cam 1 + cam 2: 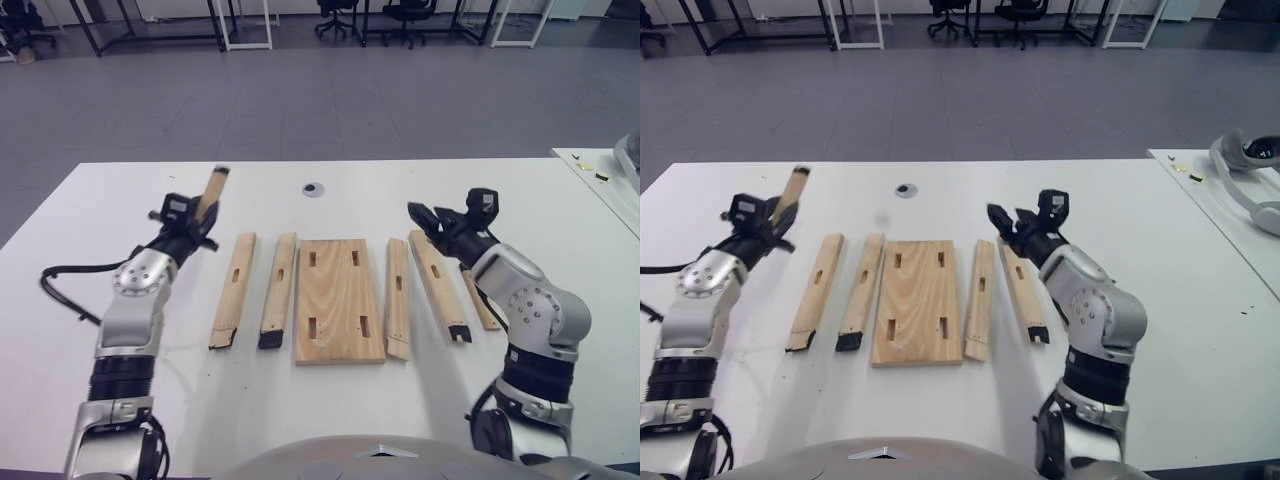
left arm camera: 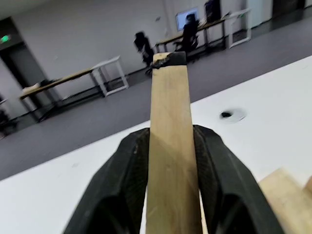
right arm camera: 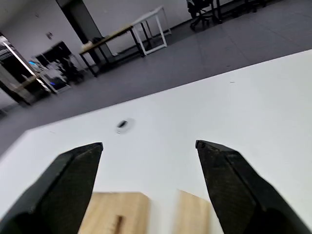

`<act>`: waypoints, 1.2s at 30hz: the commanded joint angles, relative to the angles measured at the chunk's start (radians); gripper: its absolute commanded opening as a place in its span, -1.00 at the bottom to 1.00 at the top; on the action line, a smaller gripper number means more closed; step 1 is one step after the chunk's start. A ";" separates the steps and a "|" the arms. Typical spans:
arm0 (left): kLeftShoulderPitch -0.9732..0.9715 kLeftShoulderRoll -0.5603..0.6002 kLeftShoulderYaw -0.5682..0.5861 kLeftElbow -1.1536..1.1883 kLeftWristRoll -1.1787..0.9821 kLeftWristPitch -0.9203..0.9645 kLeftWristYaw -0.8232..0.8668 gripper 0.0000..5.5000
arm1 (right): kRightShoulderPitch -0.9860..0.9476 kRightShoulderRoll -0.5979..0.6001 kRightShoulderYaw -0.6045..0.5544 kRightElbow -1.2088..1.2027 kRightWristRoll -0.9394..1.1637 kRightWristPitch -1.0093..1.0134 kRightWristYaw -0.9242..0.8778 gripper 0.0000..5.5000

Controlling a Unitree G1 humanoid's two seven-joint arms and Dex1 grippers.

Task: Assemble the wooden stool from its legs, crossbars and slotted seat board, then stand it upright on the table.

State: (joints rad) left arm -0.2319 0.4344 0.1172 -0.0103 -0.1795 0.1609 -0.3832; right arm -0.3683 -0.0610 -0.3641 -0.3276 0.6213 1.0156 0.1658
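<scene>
The slotted seat board (image 1: 340,300) lies flat at the table's middle. Two long wooden legs (image 1: 233,290) (image 1: 279,290) lie to its left, and two more (image 1: 398,298) (image 1: 438,285) to its right. A shorter stick (image 1: 483,300) lies partly under my right arm. My left gripper (image 1: 203,222) is shut on a short wooden bar (image 1: 213,190) and holds it tilted above the table's left part; in the left wrist view the bar (image 2: 170,146) sits between both black fingers (image 2: 122,175). My right gripper (image 1: 425,212) hovers open over the far ends of the right legs, its fingers (image 3: 73,180) wide apart.
A round cable grommet (image 1: 315,189) is set in the table behind the board. A second white table (image 1: 1220,200) to the right carries a headset (image 1: 1250,180). Bare white tabletop (image 1: 120,200) surrounds the parts. Desks and chairs stand far back.
</scene>
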 commanded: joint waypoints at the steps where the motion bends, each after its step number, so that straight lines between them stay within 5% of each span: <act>1: -0.043 -0.068 -0.095 -0.117 -0.083 0.023 -0.096 -0.53 | -0.117 0.088 -0.082 0.015 0.185 0.060 -0.070 0.30; 10: -0.061 -0.205 -0.229 -0.172 -0.106 0.069 -0.110 -0.53 | -0.145 0.162 -0.057 0.044 0.451 0.120 -0.193 0.30; 20: -0.033 -0.219 -0.293 -0.233 -0.148 0.130 -0.185 -0.53 | -0.110 0.142 -0.019 0.086 0.557 0.088 -0.262 0.30; 36: -0.006 -0.209 -0.287 -0.249 -0.145 0.133 -0.187 -0.53 | -0.092 0.087 0.032 0.105 0.622 0.038 -0.304 -0.79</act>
State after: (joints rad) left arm -0.2452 0.2199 -0.1659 -0.2585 -0.3392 0.2943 -0.5734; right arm -0.4645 0.0395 -0.3393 -0.2330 1.2323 1.0652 -0.1252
